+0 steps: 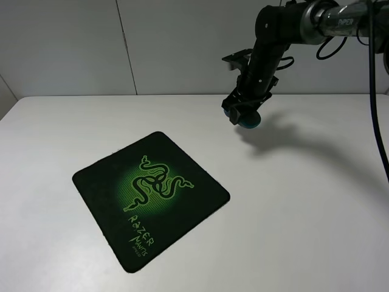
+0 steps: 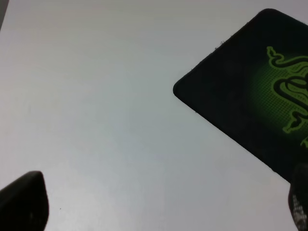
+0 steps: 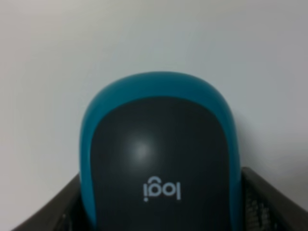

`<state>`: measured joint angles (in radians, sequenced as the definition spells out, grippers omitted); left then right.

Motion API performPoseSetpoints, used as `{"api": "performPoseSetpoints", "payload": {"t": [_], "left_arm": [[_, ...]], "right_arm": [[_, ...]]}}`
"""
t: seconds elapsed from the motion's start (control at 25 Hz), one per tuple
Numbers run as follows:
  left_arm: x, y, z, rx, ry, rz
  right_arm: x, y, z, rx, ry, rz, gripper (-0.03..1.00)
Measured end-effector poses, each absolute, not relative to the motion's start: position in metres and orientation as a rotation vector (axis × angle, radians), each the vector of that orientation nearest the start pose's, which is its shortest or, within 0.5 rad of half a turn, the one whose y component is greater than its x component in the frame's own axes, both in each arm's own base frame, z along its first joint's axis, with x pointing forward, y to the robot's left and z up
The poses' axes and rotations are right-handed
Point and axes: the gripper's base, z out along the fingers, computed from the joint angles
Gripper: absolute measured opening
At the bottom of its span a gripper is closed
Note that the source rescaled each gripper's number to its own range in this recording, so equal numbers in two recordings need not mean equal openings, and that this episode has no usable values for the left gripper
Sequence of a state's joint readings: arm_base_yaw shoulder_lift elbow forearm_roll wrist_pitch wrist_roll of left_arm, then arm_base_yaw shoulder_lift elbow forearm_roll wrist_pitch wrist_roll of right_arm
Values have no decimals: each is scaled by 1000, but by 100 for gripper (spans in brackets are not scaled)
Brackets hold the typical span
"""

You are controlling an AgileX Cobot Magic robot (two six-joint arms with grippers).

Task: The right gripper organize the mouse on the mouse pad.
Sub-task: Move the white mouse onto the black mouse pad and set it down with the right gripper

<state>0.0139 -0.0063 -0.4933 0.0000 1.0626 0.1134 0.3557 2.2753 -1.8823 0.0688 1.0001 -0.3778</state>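
My right gripper (image 1: 244,117) hangs above the white table at the back right, shut on the mouse (image 1: 248,120). The mouse has a dark grey top and teal sides and is lifted clear of the table. In the right wrist view the mouse (image 3: 161,156) fills the lower middle of the frame between the black fingers (image 3: 269,202). The black mouse pad (image 1: 150,196) with its green snake logo lies flat at centre left, well left and forward of the gripper. In the left wrist view a corner of the pad (image 2: 250,86) shows, with two dark fingertips (image 2: 24,202) far apart at the frame's edges.
The white table (image 1: 292,213) spreads all around the pad. A grey panelled wall (image 1: 121,42) stands behind it. Black cables (image 1: 374,91) hang from the right arm at the far right.
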Motion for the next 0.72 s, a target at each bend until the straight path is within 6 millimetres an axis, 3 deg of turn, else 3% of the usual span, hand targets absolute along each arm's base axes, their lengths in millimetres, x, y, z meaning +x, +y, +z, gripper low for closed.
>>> {"api": "performPoseSetpoints", "payload": {"t": [0.28,0.72], "left_arm": [[-5,0,275,102,2045,79],[-5,0,275,102,2045,79]], "right_arm": [[423,211,195,-1044,2699,85,0],[368,282,202,-1169,2734,120,0]]}}
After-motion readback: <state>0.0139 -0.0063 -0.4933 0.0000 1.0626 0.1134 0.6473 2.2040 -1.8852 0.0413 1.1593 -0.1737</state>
